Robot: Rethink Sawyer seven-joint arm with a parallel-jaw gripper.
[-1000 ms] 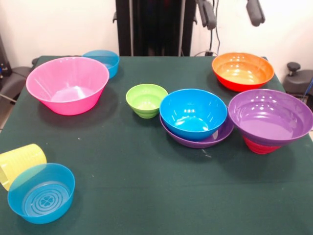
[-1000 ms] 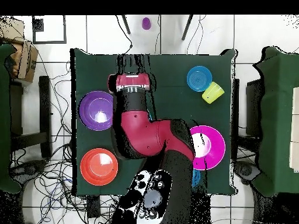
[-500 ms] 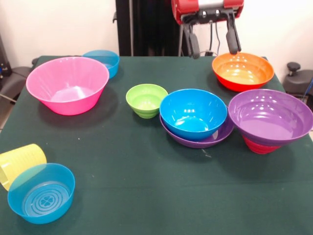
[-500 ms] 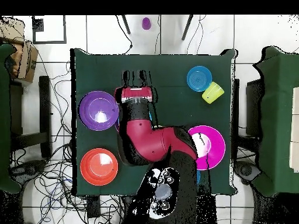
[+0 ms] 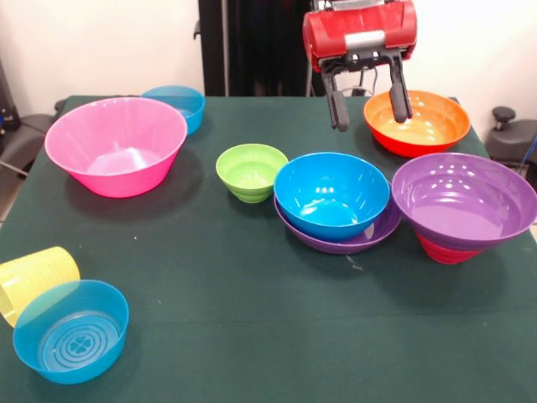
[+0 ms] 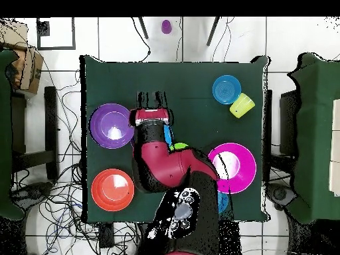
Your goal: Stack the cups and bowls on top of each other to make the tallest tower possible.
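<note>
My gripper [image 5: 367, 107] is open and empty. It hangs above the table near the front edge of the blue bowl [image 5: 331, 193]. The blue bowl sits inside a wide purple bowl [image 5: 336, 244]. A second purple bowl [image 5: 464, 201] rests on a red bowl [image 5: 445, 250]. The green bowl [image 5: 251, 170] stands alone, left of the blue one. The large pink bowl [image 5: 116, 144] is at the left, with a translucent blue bowl [image 5: 176, 102] behind it. A ribbed yellow cup [image 5: 33, 277] lies on its side against another translucent blue bowl [image 5: 71, 330].
In the overhead view my arm [image 6: 159, 156] covers the blue and green bowls in the middle of the table. A purple cup [image 6: 166, 26] lies off the table on the floor. Chairs stand at both table sides.
My gripper has come down from the top edge of the front view but still hangs high near the front edge of the blue bowl. The bowls and the cup have not moved.
</note>
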